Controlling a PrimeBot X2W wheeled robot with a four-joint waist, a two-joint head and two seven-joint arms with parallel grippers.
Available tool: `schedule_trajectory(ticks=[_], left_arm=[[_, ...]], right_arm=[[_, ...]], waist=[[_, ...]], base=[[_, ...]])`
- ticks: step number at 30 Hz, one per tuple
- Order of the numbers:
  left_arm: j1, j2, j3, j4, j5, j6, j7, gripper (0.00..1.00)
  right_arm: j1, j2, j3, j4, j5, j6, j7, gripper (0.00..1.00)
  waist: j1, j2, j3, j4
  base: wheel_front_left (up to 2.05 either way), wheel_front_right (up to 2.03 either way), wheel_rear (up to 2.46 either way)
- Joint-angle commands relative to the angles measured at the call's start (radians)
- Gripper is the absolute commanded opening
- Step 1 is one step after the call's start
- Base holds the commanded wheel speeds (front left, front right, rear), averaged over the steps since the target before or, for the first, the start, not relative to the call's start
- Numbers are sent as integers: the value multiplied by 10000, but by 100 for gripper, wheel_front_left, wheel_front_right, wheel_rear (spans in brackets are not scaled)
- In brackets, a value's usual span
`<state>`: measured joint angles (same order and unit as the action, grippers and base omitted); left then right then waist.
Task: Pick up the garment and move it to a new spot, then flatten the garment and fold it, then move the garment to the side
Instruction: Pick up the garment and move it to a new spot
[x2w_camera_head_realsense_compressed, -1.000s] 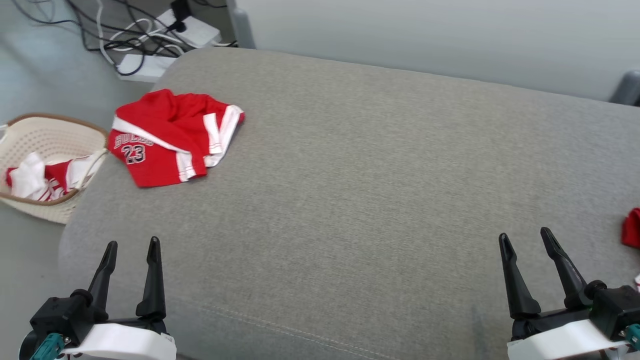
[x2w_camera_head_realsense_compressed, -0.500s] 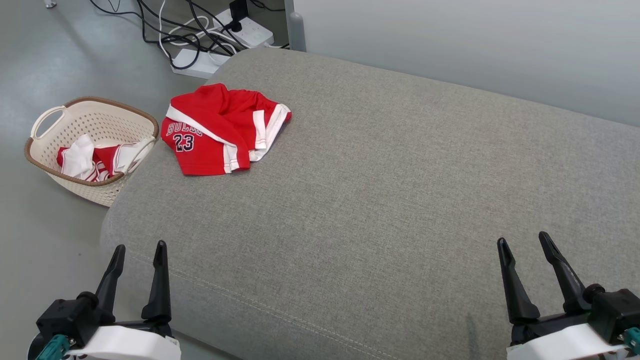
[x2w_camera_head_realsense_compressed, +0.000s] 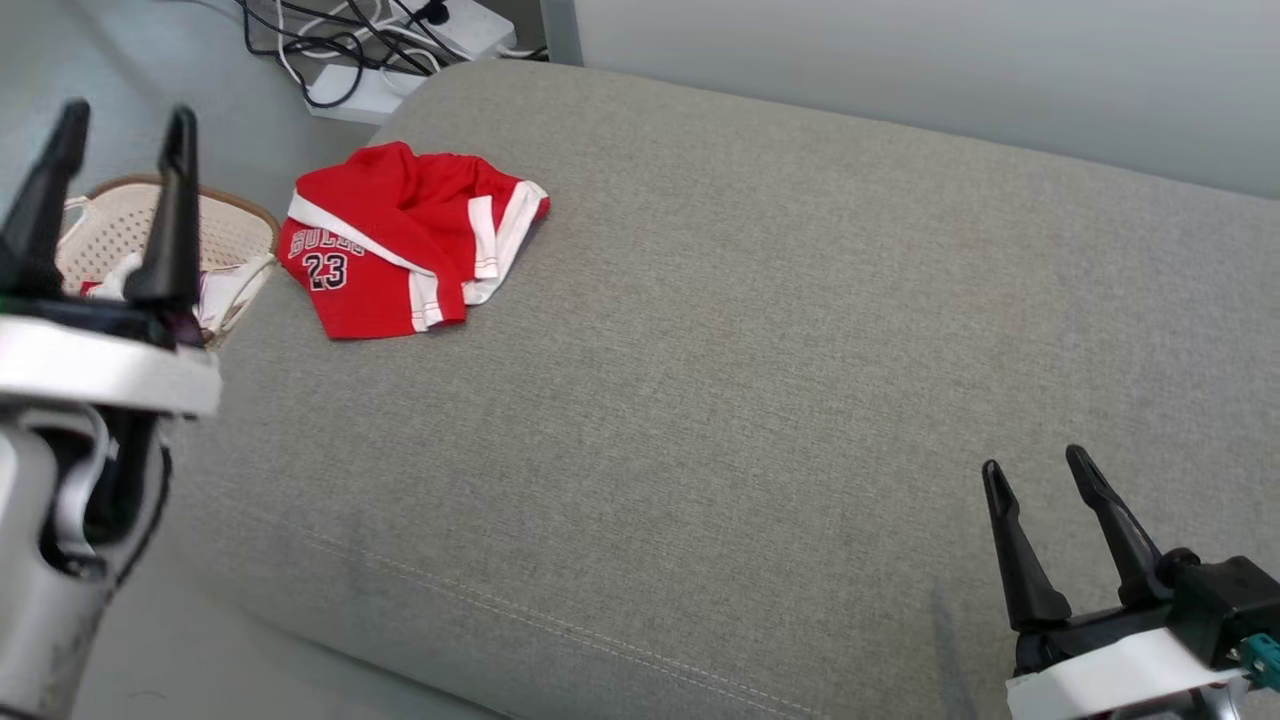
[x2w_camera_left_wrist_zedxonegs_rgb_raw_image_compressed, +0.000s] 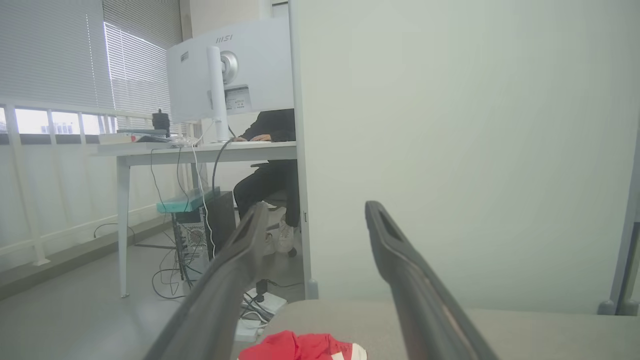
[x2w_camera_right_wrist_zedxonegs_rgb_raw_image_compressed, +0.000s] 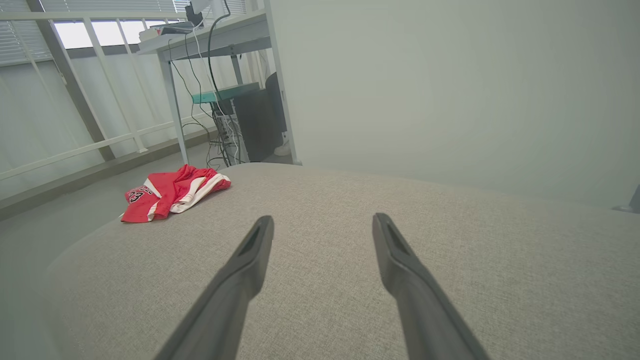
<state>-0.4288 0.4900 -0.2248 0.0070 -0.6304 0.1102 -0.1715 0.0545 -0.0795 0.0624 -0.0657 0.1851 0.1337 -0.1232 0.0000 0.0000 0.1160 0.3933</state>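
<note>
Left end effector (x2w_camera_head_realsense_compressed: 128, 110) and right end effector (x2w_camera_head_realsense_compressed: 1032, 458) gape empty. The left should drop onto the garment (x2w_camera_head_realsense_compressed: 400, 240), pinching its bunched middle off the bench (x2w_camera_head_realsense_compressed: 750, 350).

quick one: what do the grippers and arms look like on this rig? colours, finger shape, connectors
The left gripper and right gripper match: two long, tapering matte-black fingers with slotted inner faces, above a white wrist collar. A teal connector sits at the right wrist. The left forearm is pale silver-grey.

Red garment (x2w_camera_head_realsense_compressed: 400, 235) with white trim and "23"; grey cushion (x2w_camera_head_realsense_compressed: 760, 330); cream basket (x2w_camera_head_realsense_compressed: 235, 235)
</note>
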Motion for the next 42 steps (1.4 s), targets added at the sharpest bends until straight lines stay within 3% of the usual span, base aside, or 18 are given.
schedule_trajectory(ticks=[1, 8, 12, 21, 32, 34, 35, 42], left_arm=[[-1143, 593, 497, 374, -193, -222, 415, 100], [-3681, 797, 123, 4227, -1075, -1402, 2345, 100], [-4394, 732, -67, 6212, -1388, -1778, 3130, 100], [-5080, 688, 85, 8887, -2264, -2175, 4234, 100], [-5362, 559, 182, 10687, -2799, -2292, 4615, 100], [-5388, 496, 184, 10931, -2823, -2258, 4586, 22], [-5424, 499, 183, 11020, -2787, -2171, 4446, 0], [-5852, 672, -4, 11252, -2386, -1845, 3530, 0]], right_arm=[[-463, -194, 254, -408, -55, -30, 26, 100], [-848, -240, 323, -521, -157, -30, 20, 100], [-1129, -280, 338, -595, -205, -30, -11, 100], [-1755, -434, 448, -735, -280, -30, -83, 100], [-2175, -540, 529, -660, -254, -30, -186, 100], [-2195, -534, 521, -637, -248, -30, -176, 100], [-2204, -534, 507, -642, -249, -30, -173, 100], [-2169, -557, 377, -693, -240, -30, -153, 100]], waist=[[0, 0, 377, -398], [0, 0, 1458, -1570], [0, 0, 2180, -2194], [0, 0, 3453, -2952], [0, 0, 3940, -3273], [0, 0, 3920, -3298], [0, 0, 3915, -3306], [0, 0, 3761, -3235]], base=[[0, 0, 0], [0, 0, 0], [0, 0, 0], [0, 0, 0], [0, 0, 0], [0, 0, 0], [0, 0, 0], [0, 0, 0]])
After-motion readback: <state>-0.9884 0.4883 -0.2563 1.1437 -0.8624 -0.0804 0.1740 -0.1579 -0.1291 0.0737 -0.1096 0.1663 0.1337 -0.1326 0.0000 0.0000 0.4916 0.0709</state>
